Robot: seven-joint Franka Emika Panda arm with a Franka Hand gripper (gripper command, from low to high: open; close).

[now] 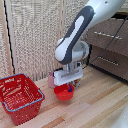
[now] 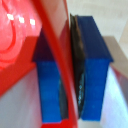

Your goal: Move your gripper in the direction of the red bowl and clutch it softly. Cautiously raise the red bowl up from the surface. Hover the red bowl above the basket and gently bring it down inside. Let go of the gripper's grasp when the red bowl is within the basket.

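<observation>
In the exterior view the small red bowl (image 1: 63,93) sits low over the wooden table, just under my white gripper (image 1: 70,86). I cannot tell from here if the bowl touches the wood. The wrist view shows my two blue fingertips (image 2: 93,75) pressed on either side of the red bowl's rim (image 2: 59,55), one inside and one outside. So the gripper is shut on the bowl. The large red mesh basket (image 1: 20,96) with its blue-grey rim stands at the exterior view's left, apart from the bowl.
A pink cup (image 1: 52,80) stands just behind the gripper, partly hidden by it. A dark wooden drawer unit (image 1: 110,47) is at the exterior view's right. A woven screen forms the back wall.
</observation>
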